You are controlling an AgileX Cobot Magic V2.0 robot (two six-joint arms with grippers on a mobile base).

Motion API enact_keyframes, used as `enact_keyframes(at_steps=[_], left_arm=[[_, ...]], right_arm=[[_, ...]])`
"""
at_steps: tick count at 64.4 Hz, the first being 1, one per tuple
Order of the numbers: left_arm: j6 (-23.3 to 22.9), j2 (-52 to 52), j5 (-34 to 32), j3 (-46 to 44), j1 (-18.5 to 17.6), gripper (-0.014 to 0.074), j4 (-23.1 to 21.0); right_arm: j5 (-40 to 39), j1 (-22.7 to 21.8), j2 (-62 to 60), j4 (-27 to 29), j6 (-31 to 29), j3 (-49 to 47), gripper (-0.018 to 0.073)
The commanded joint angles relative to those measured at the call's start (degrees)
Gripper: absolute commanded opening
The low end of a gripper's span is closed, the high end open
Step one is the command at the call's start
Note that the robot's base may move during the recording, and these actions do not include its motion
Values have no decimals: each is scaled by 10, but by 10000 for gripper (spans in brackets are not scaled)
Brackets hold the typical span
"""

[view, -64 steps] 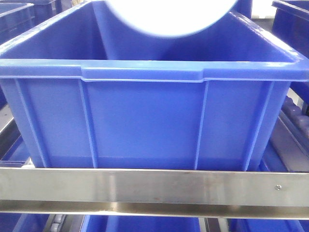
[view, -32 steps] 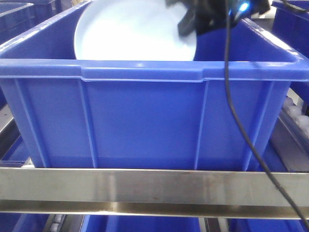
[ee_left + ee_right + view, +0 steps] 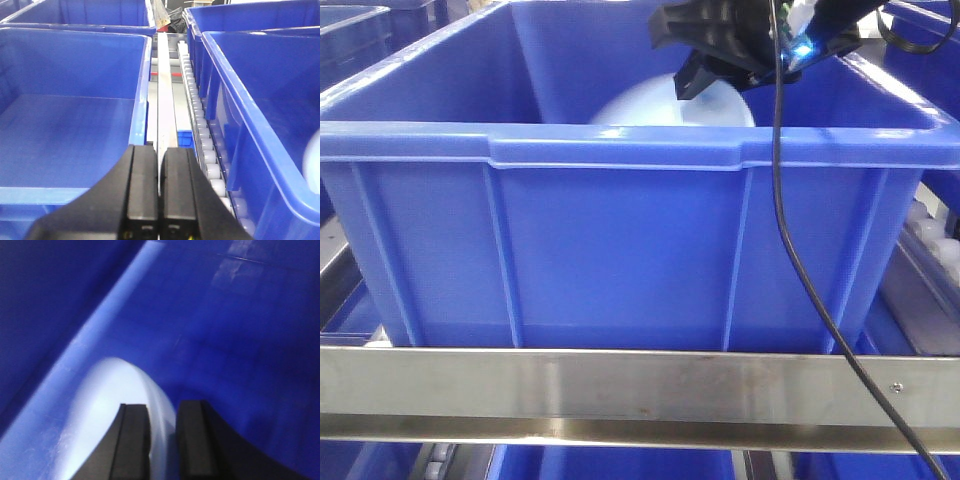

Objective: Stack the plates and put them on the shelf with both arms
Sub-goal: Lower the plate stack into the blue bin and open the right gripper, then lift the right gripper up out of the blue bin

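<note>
Right gripper (image 3: 164, 440) clamped on rim of plates (image 3: 665, 108), low inside blue crate (image 3: 620, 250) on shelf (image 3: 640, 385). Left gripper (image 3: 159, 195) pressed together, left of crate. Probably rigid, glossy, slippery, breakable; best held at rim.

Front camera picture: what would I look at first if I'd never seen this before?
Probably the big blue crate filling the middle of the front view, sitting behind the shiny steel rail of the shelf. Next, the pale plates peeking above its near rim, with the right gripper clamped on their edge inside the crate. The left gripper hangs shut over a neighbouring gap.
</note>
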Motion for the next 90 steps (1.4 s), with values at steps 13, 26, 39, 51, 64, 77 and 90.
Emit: enact_keyframes(at_steps=[13, 26, 39, 51, 64, 77, 90], left_arm=[[-2, 8, -42, -22, -1, 80, -1], [-2, 8, -42, -22, -1, 80, -1], [-2, 8, -42, -22, -1, 80, -1], [-2, 8, -42, -22, -1, 80, -1], [-2, 8, -42, -22, -1, 80, -1], [-2, 8, -42, -22, -1, 80, -1], [-2, 8, -42, -22, -1, 80, -1]], right_arm=[[-47, -1, -23, 0, 1, -22, 281], [-46, -1, -29, 0, 1, -22, 281], [-44, -1, -76, 0, 1, -22, 232], [-29, -14, -120, -3, 1, -4, 50], [-50, -15, -186, -5, 1, 62, 57], [-74, -42, -259, -5, 1, 145, 57], [-81, -84, -354, -5, 1, 221, 57]])
